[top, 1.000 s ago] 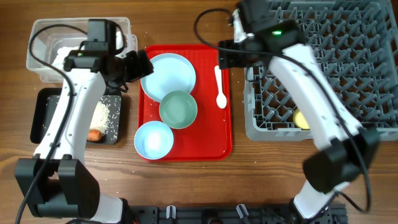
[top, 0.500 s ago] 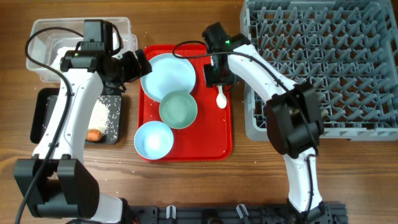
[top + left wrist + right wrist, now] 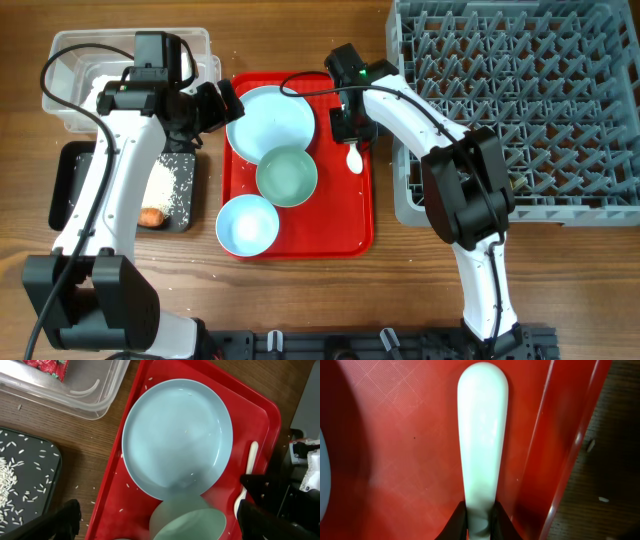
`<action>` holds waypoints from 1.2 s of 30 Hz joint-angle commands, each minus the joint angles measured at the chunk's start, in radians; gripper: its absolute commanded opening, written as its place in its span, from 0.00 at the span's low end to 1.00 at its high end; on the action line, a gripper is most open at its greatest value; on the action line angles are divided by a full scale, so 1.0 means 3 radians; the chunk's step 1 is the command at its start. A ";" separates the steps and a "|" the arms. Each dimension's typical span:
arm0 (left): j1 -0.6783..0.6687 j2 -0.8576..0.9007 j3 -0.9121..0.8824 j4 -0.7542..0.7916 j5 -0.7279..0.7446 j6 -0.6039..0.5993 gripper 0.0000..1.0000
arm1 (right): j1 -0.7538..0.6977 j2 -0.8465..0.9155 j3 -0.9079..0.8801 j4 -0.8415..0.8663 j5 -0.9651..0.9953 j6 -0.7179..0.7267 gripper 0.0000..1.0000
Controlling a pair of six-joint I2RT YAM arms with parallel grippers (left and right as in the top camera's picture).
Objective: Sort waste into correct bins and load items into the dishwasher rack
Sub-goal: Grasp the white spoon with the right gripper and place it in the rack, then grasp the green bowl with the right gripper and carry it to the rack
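The right claw (image 3: 480,522) pinches the spoon (image 3: 481,435), which stretches straight ahead. The left claw (image 3: 160,495) gapes wide; the plate (image 3: 177,435) lies ahead.

Flat red tray (image 3: 345,212) lying on brown wooden table (image 3: 300,300).

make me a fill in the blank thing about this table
On the right gripper, the jaws are shut on the white ____.
The carrot lies in the ____ bin.
The pale green bowl sits on the ____ tray.
The left gripper, beside the light blue plate, has its jaws ____.
Missing: spoon; black; red; open.
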 commanded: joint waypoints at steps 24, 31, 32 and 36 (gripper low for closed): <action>0.0015 0.0041 -0.0001 -0.0001 -0.0018 -0.0042 1.00 | -0.0633 -0.1710 -0.0900 -0.0300 0.0371 -0.0674 0.06; 0.0015 0.0041 -0.0001 -0.0001 -0.0018 -0.0042 0.99 | -0.0633 -0.1706 -0.1100 -0.0078 0.0276 -0.0721 0.63; 0.0015 0.0041 -0.0001 -0.0003 -0.0018 -0.0042 1.00 | -0.0633 -0.1708 -0.1100 -0.0070 0.0275 -0.0721 0.65; 0.0015 0.0041 -0.0001 -0.0001 -0.0018 -0.0042 1.00 | -0.0622 -0.1740 -0.0938 -0.0127 -0.0131 -0.0740 0.68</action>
